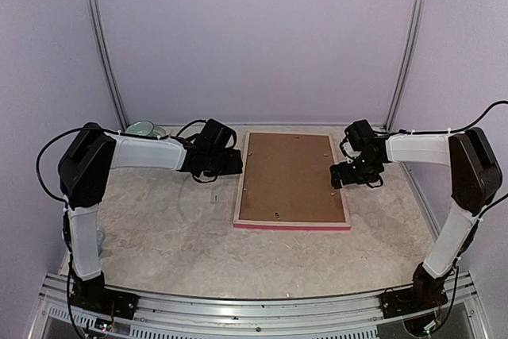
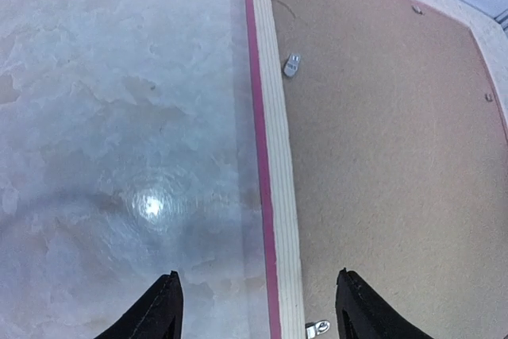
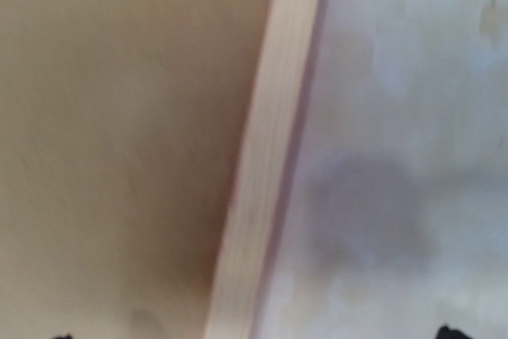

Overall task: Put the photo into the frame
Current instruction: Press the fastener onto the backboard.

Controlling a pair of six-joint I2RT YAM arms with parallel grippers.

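Note:
The frame (image 1: 240,190) lies face down in the middle of the table, pale wood rails up and a pink edge (image 1: 292,227) toward me. A plain brown backing board (image 1: 290,176) fills it, and the photo is hidden. My left gripper (image 1: 232,163) hovers at the left rail (image 2: 278,156). It is open (image 2: 259,273), one finger over the table and the other over the board (image 2: 397,156), touching nothing. At the right rail (image 3: 262,180) my right gripper (image 1: 337,174) stands wide open (image 3: 252,333), straddling rail and board (image 3: 119,117); that view is blurred.
Small metal tabs (image 2: 292,64) (image 2: 317,328) sit along the board's left side. A pale green cup (image 1: 141,128) stands at the back left behind the left arm. Enclosure walls close off the back and sides, and an aluminium rail (image 1: 262,307) runs along the near edge.

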